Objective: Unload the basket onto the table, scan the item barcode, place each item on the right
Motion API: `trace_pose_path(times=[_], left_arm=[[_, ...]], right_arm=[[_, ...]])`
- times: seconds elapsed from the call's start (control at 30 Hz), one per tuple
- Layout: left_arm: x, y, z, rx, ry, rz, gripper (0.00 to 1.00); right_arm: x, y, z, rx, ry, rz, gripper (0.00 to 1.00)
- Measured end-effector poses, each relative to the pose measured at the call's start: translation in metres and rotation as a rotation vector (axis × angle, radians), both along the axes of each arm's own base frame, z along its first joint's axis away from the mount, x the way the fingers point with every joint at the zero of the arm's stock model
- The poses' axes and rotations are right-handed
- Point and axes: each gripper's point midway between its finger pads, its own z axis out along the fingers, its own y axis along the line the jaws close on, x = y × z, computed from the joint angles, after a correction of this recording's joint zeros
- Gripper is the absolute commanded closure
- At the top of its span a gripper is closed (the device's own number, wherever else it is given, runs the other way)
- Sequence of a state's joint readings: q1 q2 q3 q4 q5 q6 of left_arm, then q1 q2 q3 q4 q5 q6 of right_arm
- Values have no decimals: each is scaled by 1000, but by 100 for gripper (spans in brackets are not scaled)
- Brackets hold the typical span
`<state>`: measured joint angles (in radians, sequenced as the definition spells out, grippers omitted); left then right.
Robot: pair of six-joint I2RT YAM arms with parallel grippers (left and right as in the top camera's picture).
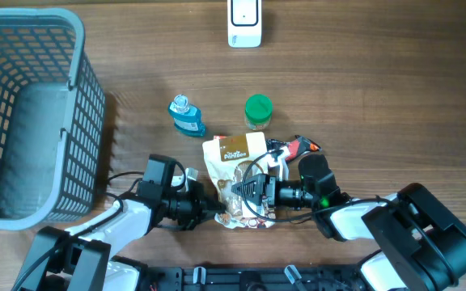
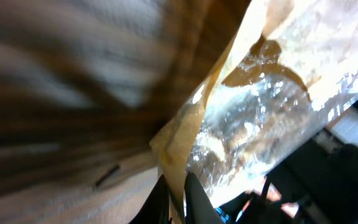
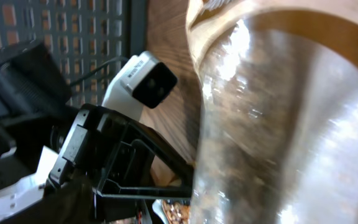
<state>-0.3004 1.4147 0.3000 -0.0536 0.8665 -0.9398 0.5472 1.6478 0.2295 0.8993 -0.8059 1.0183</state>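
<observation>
Pinched together on a thin fold at the side edge of the snack bag (image 1: 235,174), the left gripper (image 1: 219,208) has it held. The right gripper (image 1: 247,194) crowds the bag's opposite side; whether its jaws are spread or closed I cannot tell. The bag lies between both arms, about equally near each. Its long axis runs from them towards the scanner (image 1: 244,24), well beyond the bag's labelled end. Brown snack pieces show through the bag's clear window. Just past the labelled end sit a blue bottle (image 1: 186,115) and a green-lidded jar (image 1: 258,111). Well apart from the bag, on the left arm's side, the basket (image 1: 78,48) shows nothing inside.
</observation>
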Motion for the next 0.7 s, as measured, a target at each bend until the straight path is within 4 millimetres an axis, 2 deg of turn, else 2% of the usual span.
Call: trace_pose_path(times=[0.1,0.17,0.23,0.27,0.37,0.57,0.7], left_arm=[[-17,-1,2,-31,16,-72,95],[-26,0,2,-35,31,-105,95],[-33,1,2,-37,39,-127,94],[-35,1,1,-37,41,-135,95],[-36,1,2,-40,29,-151,94],[-42,1,5,-65,16,-187,95],[-51,11,4,-68,49,-186,95]], right_arm=[[-6,1,3,15,-20,46,3],[-13,3,6,31,-41,96,14],[-17,3,8,44,-57,131,19],[-20,4,9,51,-67,150,18],[-28,4,14,82,-109,219,2],[-22,-9,11,82,-108,213,0],[-23,-13,6,66,-75,202,0]])
